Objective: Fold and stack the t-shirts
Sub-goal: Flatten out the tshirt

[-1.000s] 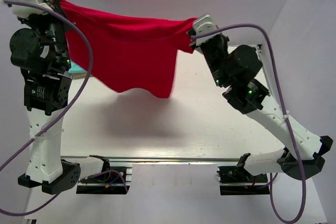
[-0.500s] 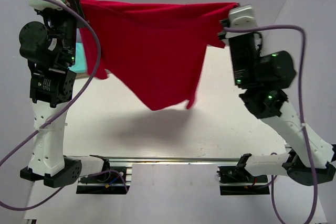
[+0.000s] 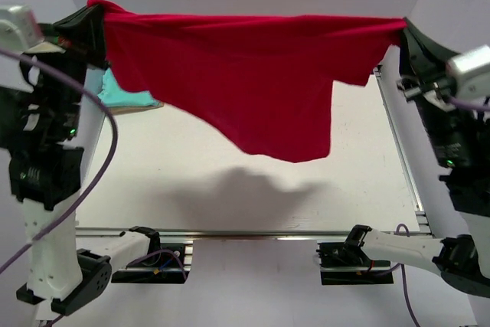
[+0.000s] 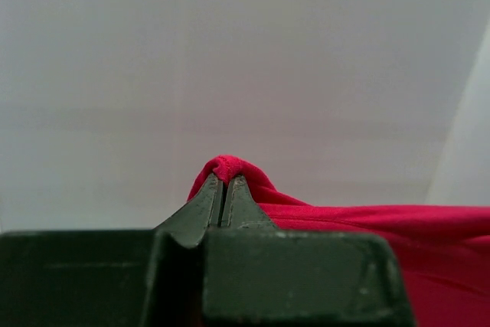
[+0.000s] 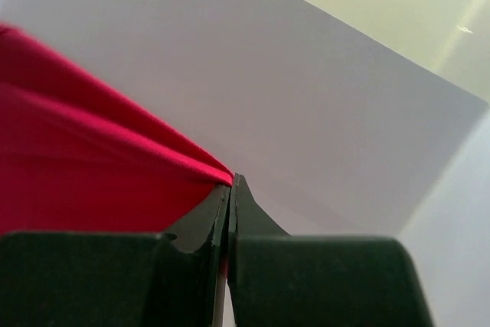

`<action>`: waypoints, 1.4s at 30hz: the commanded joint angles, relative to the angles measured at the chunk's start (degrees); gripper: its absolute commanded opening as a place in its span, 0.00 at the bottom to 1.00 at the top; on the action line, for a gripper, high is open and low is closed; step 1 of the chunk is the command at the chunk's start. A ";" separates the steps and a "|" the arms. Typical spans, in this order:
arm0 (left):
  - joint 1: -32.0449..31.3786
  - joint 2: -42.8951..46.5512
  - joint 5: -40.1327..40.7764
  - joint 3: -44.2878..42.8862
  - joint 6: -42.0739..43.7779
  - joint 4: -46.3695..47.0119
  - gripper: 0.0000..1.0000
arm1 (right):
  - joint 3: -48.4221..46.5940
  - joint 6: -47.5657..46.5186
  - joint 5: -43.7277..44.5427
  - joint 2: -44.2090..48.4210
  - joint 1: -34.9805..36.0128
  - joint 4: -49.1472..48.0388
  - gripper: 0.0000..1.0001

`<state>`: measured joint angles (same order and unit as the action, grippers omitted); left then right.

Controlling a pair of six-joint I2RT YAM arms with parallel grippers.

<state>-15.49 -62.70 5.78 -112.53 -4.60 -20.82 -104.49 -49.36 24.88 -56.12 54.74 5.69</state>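
Red fills the upper middle of the top view: a plain red cloth t-shirt (image 3: 253,74) is stretched out in the air, held up by its two upper corners well above the white desk (image 3: 230,197). The left jaws are pressed together on a small bunch of the red fabric at the shirt's left end, as the left wrist view shows plainly. The right jaws are likewise clamped on a thin pinch of the cloth at the right end. Between them the top edge runs nearly straight and taut. The lower edge hangs unevenly, dipping lowest towards the right of centre, and no part of it touches the desk. It casts a soft shadow (image 3: 253,185) on the surface below.

A light teal cloth t-shirt (image 3: 126,96) lies flat on the far left of the desk, partly hidden behind the left arm (image 3: 46,151) and the red cloth. Only a corner of it shows, so how neatly it is folded cannot be told for sure, though its edges look straight.

By my reading, the teal shirt is likely done and waiting as the base of the stack. The red one is only spread, not yet laid down. Laying it flat, folding it and placing it on the teal shirt all remain.
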 commanded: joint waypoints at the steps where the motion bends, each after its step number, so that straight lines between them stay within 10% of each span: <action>1: 0.98 2.40 -3.67 -3.13 -1.46 -2.03 0.00 | -1.33 2.42 -12.03 3.56 -0.60 9.91 0.00; 7: 1.51 7.14 -7.63 -4.19 -2.69 -4.84 0.00 | -1.77 5.50 -31.54 7.86 -0.69 9.87 0.00; 14: 1.51 8.04 -10.18 -4.19 -3.22 -4.85 0.00 | 1.03 5.43 -29.46 6.73 -1.21 5.14 0.00; 26: 0.98 -3.39 3.70 11.44 -2.34 2.34 0.00 | 31.18 -19.98 14.66 -9.35 -2.26 -47.60 0.00; 35: 1.51 -23.82 16.72 30.00 -7.44 12.46 0.00 | 39.53 6.71 18.97 -29.17 -14.47 -43.85 0.00; 42: 1.51 -55.36 12.68 8.32 -8.06 8.00 0.00 | 26.55 16.12 18.28 -49.95 -24.85 -32.18 0.00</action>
<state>-14.20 -113.21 19.20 -96.33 -11.86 -13.34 -71.44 -40.47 41.91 -102.13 33.04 -29.71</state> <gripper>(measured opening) 0.026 0.007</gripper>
